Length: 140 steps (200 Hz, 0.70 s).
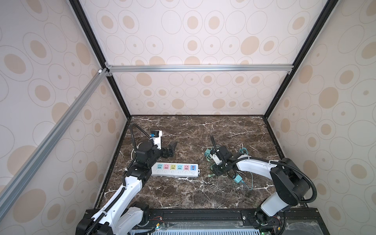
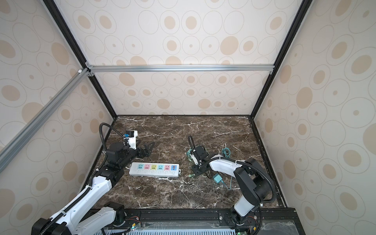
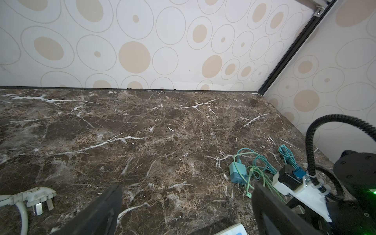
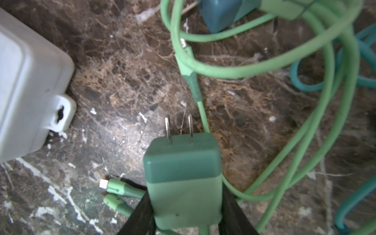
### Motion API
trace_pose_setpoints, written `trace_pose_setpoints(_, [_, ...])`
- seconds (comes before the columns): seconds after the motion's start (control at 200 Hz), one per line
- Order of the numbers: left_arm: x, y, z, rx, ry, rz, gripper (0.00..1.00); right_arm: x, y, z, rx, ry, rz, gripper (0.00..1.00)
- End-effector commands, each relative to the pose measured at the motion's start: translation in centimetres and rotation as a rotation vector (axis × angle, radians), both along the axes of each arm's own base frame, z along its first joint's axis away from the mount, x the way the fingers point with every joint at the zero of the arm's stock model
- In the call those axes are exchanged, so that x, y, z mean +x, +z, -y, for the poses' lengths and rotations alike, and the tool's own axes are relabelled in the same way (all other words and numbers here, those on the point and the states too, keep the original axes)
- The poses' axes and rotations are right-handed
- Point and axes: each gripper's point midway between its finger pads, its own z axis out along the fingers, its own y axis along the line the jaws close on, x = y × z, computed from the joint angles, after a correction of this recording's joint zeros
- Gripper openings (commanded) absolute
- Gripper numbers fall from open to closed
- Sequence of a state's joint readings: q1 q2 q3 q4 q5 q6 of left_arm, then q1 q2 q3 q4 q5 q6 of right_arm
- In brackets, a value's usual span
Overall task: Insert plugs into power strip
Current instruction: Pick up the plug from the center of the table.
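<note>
On the table [image 1: 203, 193], the strip [image 1: 175, 169] lies empty, with the left gripper [image 1: 172, 149] gaping behind it. Just right of the strip, the right gripper [image 4: 184, 199] pinches the green plug [image 4: 183, 173]. Its tangled cables [image 4: 284, 61] could snag on lifting and twist the prongs [image 4: 168, 130] off line.

Brown white-veined marble table [image 1: 203, 193], white power strip [image 1: 175, 173] — pastel sockets [image 1: 173, 167], green plug [image 4: 183, 179], teal cable [image 3: 284, 152]
</note>
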<state>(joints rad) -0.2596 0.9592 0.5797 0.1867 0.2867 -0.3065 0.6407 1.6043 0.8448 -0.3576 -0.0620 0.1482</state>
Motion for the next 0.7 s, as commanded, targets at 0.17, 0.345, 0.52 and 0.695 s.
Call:
trace_pose_setpoints(0.17, [-0.5,1.1,2.1,-0.062,-0.111,0.03,0.99,-0.1,6.4,-3.4,0.22,0.111,0.123,0.33])
trace_pose_setpoints(0.345, [-1.3,2.3,3.5,-0.108,-0.209,0.067,0.99,-0.5,10.6,-4.7,0.341,0.171,0.197,0.33])
trace_pose_setpoints(0.52, [-2.3,3.2,5.0,-0.13,-0.3,0.081,0.99,-1.2,13.9,-5.5,0.425,0.232,0.246,0.33])
trace_pose_setpoints(0.695, [-3.2,4.2,6.2,-0.144,-0.376,0.096,0.99,-1.0,17.9,-5.4,0.503,0.258,0.424,0.34])
